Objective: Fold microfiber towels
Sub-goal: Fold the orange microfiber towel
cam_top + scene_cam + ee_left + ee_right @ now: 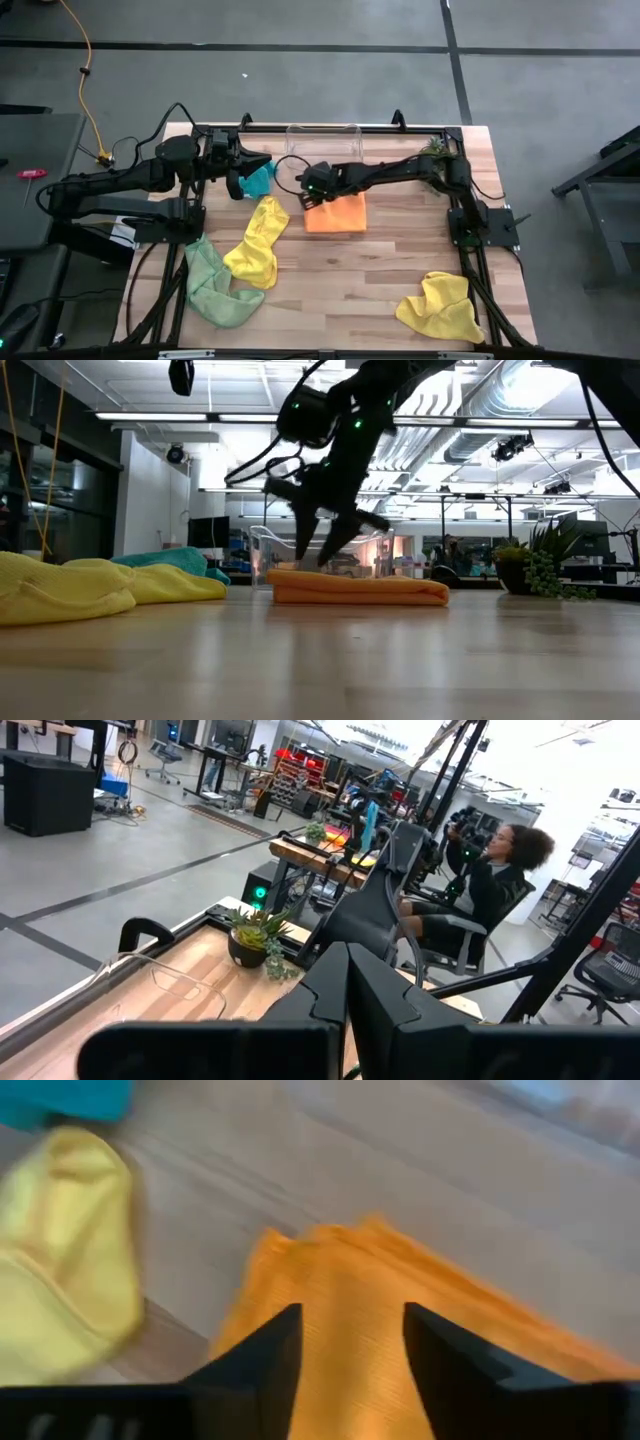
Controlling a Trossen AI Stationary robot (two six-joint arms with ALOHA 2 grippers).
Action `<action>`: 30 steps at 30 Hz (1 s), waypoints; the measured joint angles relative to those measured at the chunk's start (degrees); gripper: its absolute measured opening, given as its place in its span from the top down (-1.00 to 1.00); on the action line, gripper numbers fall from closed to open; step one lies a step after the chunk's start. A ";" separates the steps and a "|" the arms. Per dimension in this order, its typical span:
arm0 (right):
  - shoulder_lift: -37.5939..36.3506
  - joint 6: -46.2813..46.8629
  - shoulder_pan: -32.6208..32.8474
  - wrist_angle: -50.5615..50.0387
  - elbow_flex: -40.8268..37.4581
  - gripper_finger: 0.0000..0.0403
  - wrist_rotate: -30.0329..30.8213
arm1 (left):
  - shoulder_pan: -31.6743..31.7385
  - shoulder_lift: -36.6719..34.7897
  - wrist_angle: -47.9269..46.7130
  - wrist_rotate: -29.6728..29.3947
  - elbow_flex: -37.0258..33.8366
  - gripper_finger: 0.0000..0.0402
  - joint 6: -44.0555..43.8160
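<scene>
The right gripper (306,196) hangs over the folded orange towel's (340,215) left end, fingers apart and seemingly empty — left gripper (262,160) closed, farther off.

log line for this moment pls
right gripper: open over folded orange towel | left gripper: shut, above teal towel | unfolded: yellow towel

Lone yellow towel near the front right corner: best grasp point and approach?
Pinch the raised peak of the yellow towel, on its far side, coming straight down from above. It lies crumpled and bunched rather than flat, so that upstanding fold likely gives fingers something to close on; nothing crowds it.
</scene>
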 joint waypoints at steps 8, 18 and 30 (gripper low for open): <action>-7.11 -9.80 1.50 -27.59 -3.88 -0.13 9.20 | 0.00 0.00 0.00 0.00 0.00 1.00 0.00; -42.27 12.18 4.05 -3.38 -43.40 -0.10 -1.12 | 0.00 0.00 0.00 0.18 0.00 1.00 0.92; -44.06 24.88 1.13 22.48 -55.89 -0.09 -6.17 | 0.00 -0.02 0.00 0.01 0.00 1.00 -0.12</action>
